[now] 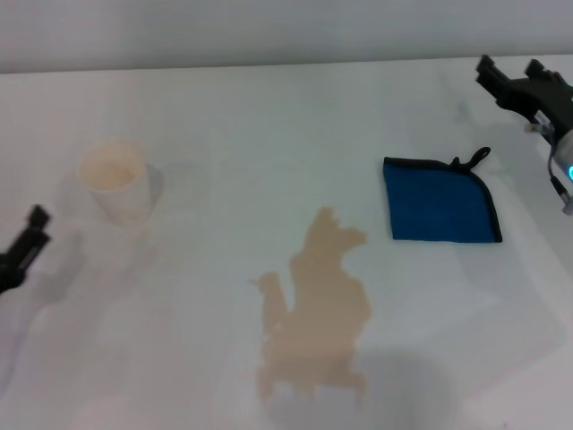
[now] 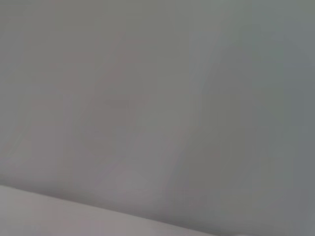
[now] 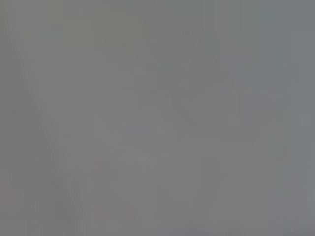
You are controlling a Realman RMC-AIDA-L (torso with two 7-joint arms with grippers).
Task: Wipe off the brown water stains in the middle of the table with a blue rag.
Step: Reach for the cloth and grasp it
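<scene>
The brown water stains (image 1: pixel 318 309) spread as a pale tan, lobed patch on the white table (image 1: pixel 269 116), near its front middle. The blue rag (image 1: pixel 439 204) lies flat to the right of and a little behind the stain, its black loop pointing to the far right. My right gripper (image 1: pixel 512 73) hovers at the far right, behind the rag and apart from it, its two black fingers spread and empty. My left gripper (image 1: pixel 27 240) sits at the left edge, far from the stain. Both wrist views show only bare surface.
A cream paper cup (image 1: pixel 115 182) stands upright at the left, between the left gripper and the stain. The table's back edge meets a pale wall (image 1: pixel 269 27).
</scene>
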